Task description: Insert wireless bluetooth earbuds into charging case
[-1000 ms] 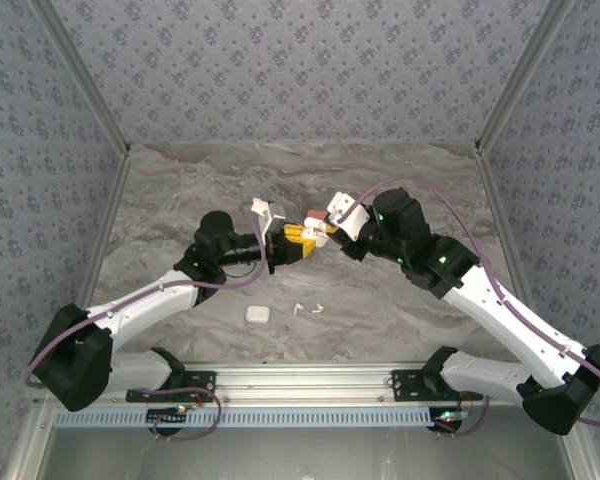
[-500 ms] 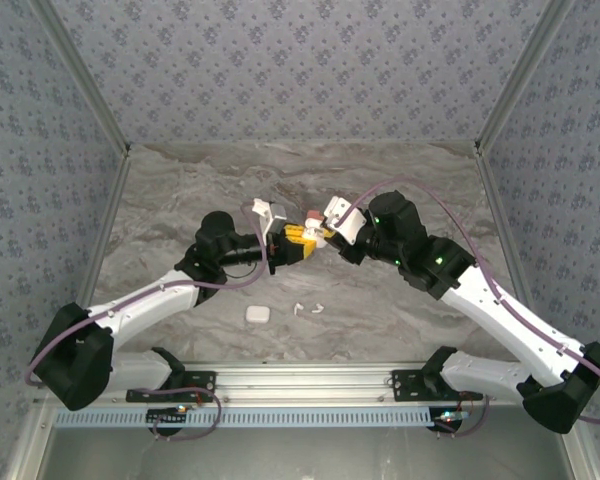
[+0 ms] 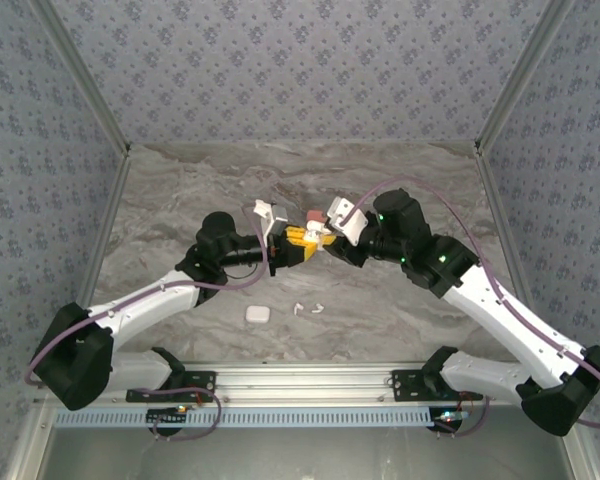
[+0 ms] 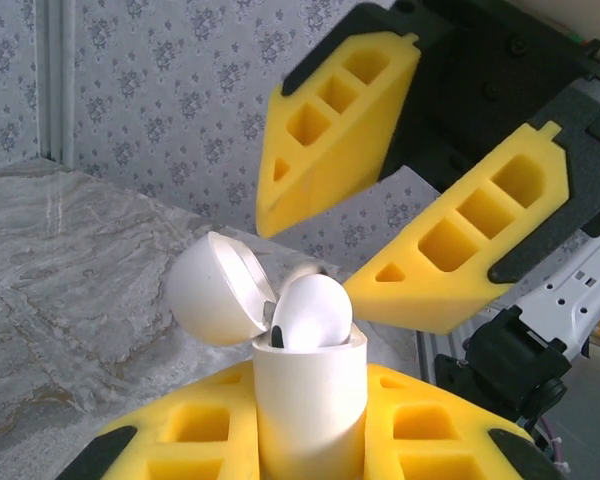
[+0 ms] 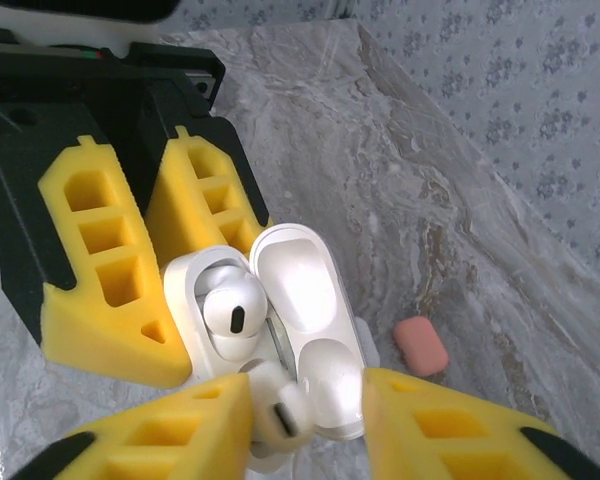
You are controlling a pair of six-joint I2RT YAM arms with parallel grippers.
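Counting gives three cases and four white earbuds, each small, curved and stemmed; leftmost, a closed white case (image 3: 258, 313) rests on the marble table (image 3: 180, 200); just right of it two loose earbuds (image 3: 299, 308) lie near each other; above the table the left gripper (image 3: 296, 244) is clamped on the open charging case (image 4: 310, 400), lid tipped back, with a seated earbud (image 5: 230, 312) in one well; a second earbud (image 5: 277, 405) sits at the case's mouth between the parted fingers of the right gripper (image 5: 305, 420), not pinched by both; a pink case (image 5: 421, 345) lies on the table beyond.
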